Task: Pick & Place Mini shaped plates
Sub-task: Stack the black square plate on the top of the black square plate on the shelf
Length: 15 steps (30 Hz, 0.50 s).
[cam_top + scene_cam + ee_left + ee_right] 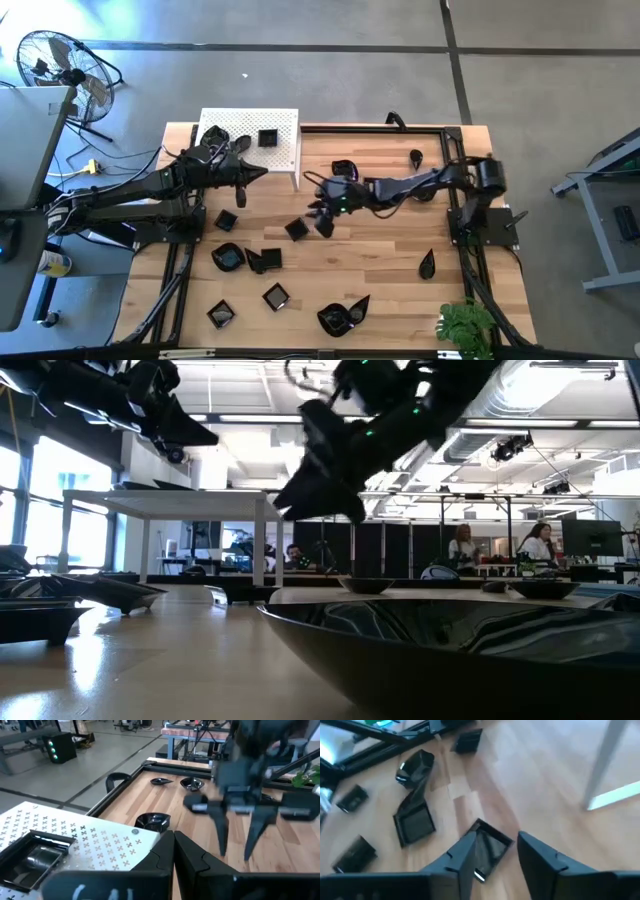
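1. Big open workshop: grey concrete floor, a floor fan [62,72] off the corner, and the light wooden table [385,260] with a black frame round it.
2. White perforated stand [285,140] sits just behind the left gripper [255,174], whose fingers are pressed together, holding nothing. One square dish [267,137] rests on the stand.
3. Right gripper [322,213] hangs mid-table, fingers spread apart, empty. A small square black plate [490,847] lies on the wood right under them.
4. More mini plates [245,258] are scattered to that gripper's side, well apart.
5. Only the low view shows people [538,545] seated at desks far behind.
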Tool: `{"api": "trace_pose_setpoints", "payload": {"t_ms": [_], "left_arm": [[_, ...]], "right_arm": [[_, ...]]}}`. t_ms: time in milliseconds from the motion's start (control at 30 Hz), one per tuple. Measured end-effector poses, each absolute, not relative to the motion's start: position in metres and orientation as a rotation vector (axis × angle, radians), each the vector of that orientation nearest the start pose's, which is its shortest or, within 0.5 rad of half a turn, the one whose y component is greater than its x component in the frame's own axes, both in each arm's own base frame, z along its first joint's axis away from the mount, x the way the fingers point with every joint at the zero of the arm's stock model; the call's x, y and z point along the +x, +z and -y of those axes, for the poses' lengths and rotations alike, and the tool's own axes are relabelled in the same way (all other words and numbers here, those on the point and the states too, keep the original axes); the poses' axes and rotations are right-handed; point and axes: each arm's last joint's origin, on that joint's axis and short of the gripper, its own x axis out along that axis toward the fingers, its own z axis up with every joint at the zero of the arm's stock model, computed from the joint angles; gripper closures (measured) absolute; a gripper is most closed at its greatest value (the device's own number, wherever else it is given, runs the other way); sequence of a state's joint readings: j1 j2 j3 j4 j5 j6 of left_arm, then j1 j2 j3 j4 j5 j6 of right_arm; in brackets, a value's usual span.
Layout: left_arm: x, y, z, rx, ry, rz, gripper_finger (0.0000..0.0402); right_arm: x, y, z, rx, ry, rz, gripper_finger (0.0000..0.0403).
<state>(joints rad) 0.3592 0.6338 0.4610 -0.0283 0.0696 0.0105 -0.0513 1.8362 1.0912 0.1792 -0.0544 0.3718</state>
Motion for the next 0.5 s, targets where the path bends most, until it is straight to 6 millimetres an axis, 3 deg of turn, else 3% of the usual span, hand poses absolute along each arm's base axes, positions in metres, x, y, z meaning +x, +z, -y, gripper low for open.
{"api": "trace_pose_setpoints", "payload": {"t_ms": [233, 500], "left_arm": [[0.155, 0.256, -0.042, -0.028, 0.303, -0.250, 0.0401], [0.186, 0.269, -0.015, 0.034, 0.321, -0.371, 0.0401]], "right_arm": [[0.337, 0.173, 0.018, 0.265, -0.126, -0.423, 0.0388], [0.279, 0.163, 0.020, 0.202, -0.261, -0.324, 0.0382]]}}
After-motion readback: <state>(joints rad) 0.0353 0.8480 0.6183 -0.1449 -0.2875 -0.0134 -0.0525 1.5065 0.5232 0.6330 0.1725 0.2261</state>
